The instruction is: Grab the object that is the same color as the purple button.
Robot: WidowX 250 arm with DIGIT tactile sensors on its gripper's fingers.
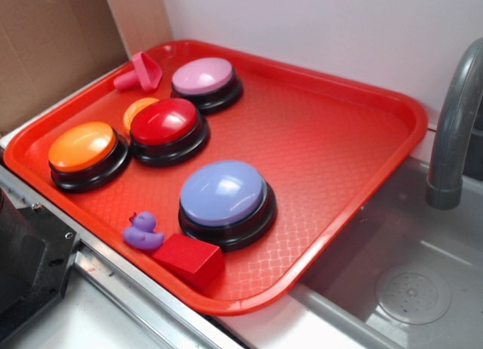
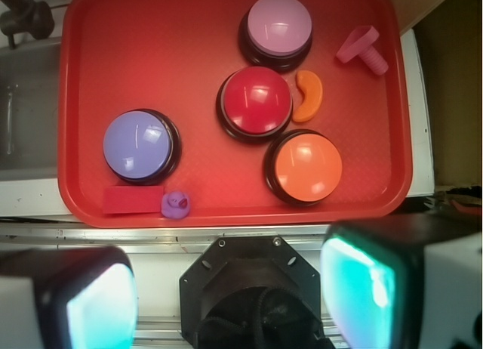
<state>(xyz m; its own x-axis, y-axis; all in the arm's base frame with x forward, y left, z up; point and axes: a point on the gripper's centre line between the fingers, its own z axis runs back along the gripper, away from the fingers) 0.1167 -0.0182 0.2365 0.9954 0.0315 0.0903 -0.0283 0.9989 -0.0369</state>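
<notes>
At the tray's (image 1: pixel 411 111) near edge, the purple toy duck (image 1: pixel 142 231) is sitting beside the red block (image 1: pixel 190 260) and purple button (image 1: pixel 224 192), while the spread tool (image 2: pixel 226 288) is hovering high, risking pinching the block instead.

a red tray (image 1: pixel 362 130) sits beside a sink (image 1: pixel 423 288) with a grey faucet (image 1: pixel 453 130), and near its front edge a tiny purple duck (image 1: pixel 142 230) lies just beside a red block (image 1: pixel 190 259), both close to the large lavender-blue button (image 1: pixel 225 198). farther back stand an orange button (image 1: pixel 85 151), a red button (image 1: pixel 166 128) and a pale pink button (image 1: pixel 204 81), with an orange curved piece (image 1: pixel 134 111) partly hidden behind the red button. a pink screw-shaped toy (image 1: pixel 139 73) lies at the tray's far corner.
</notes>
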